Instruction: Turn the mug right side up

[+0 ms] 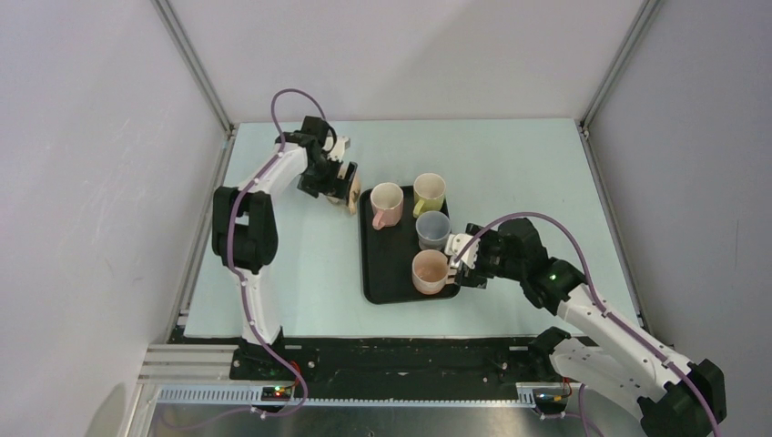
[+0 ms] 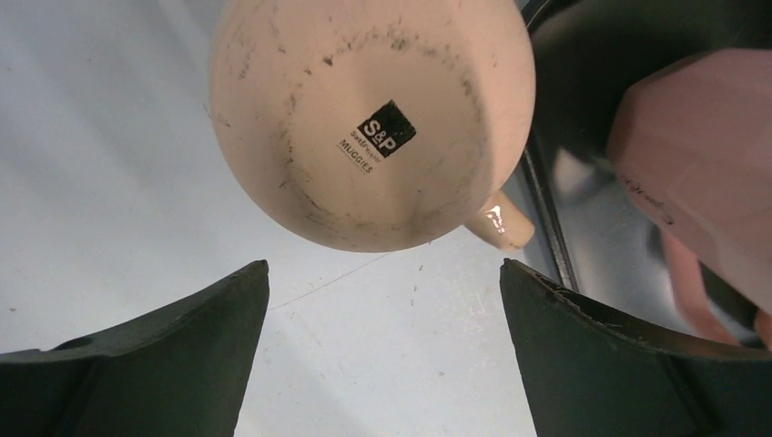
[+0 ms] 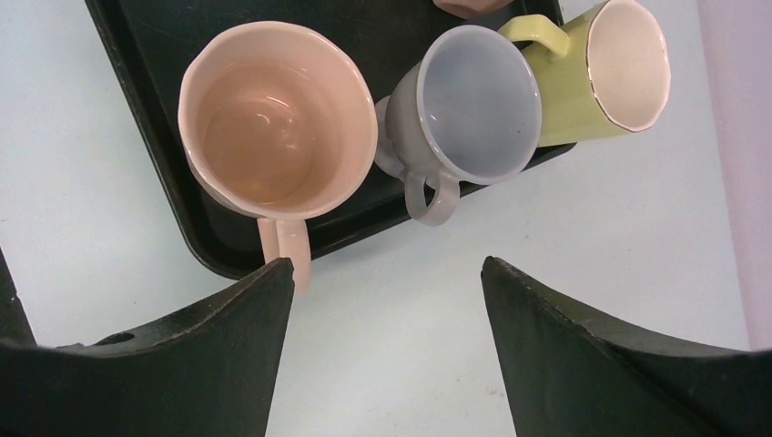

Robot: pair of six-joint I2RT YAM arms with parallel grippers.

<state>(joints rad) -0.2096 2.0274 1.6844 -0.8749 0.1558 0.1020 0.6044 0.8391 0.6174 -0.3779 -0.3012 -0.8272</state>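
A cream mug (image 2: 373, 118) rests on the table just left of the tray, its marked base turned toward my left wrist camera and its handle (image 2: 505, 223) pointing at the tray. From above, the cream mug (image 1: 352, 198) is mostly hidden under my left gripper (image 1: 349, 182). The left gripper (image 2: 382, 266) is open, its fingertips just short of the mug and nothing between them. My right gripper (image 1: 460, 264) is open beside the tray's right edge, empty. In the right wrist view the right gripper (image 3: 387, 261) faces an upright peach mug (image 3: 278, 118), close to its handle.
A black tray (image 1: 387, 264) holds a peach mug (image 1: 430, 271), a grey mug (image 1: 433, 229), a yellow mug (image 1: 429, 193) and a pink mug (image 1: 386, 205). The pink mug (image 2: 701, 155) sits close to the cream one. Frame posts and walls border the table.
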